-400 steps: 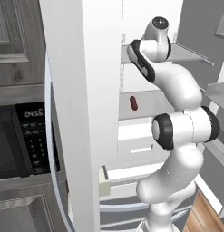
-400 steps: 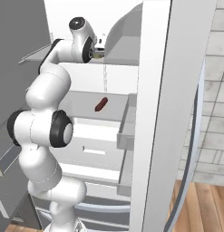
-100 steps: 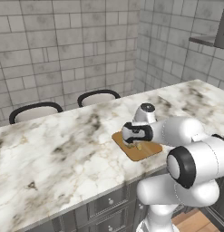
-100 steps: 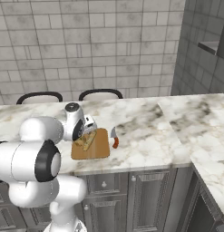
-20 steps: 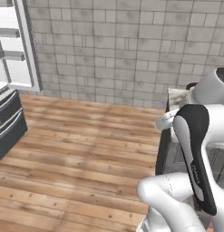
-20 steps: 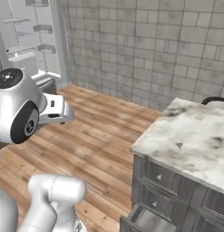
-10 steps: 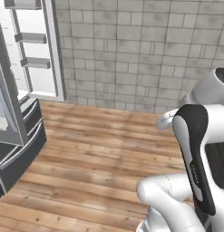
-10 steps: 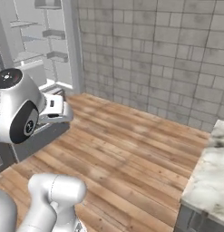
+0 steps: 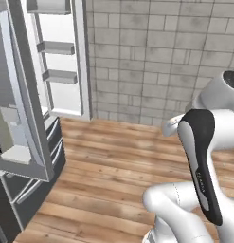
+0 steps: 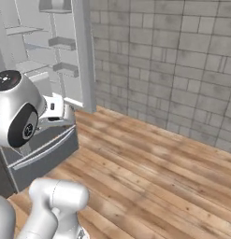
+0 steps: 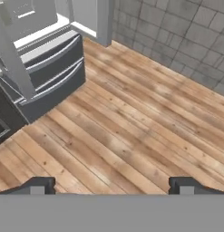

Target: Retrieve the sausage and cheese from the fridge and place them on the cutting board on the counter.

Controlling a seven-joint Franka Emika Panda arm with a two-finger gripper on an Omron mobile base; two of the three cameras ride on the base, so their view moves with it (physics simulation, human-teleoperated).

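Observation:
The fridge (image 9: 24, 107) stands at the left with its doors swung open, showing white door shelves (image 9: 56, 47) and two grey lower drawers (image 11: 50, 67). In the right base view the fridge (image 10: 40, 148) is also at the left, behind my arm's elbow. My gripper (image 11: 111, 186) hangs open over bare wooden floor, with nothing between its fingertips (image 11: 38, 186). It is well short of the fridge. The sausage, the cheese, the cutting board and the counter are out of view.
Wooden plank floor (image 10: 149, 182) stretches between me and a grey tiled wall (image 9: 156, 52). The open fridge door (image 10: 84, 56) juts out toward the room. A dark appliance front (image 11: 3, 118) sits beside the fridge drawers.
Both base views have swung round with the base. The fridge has come further into the picture and nearer, and the marble counter has left the right base view. The jaws stay open.

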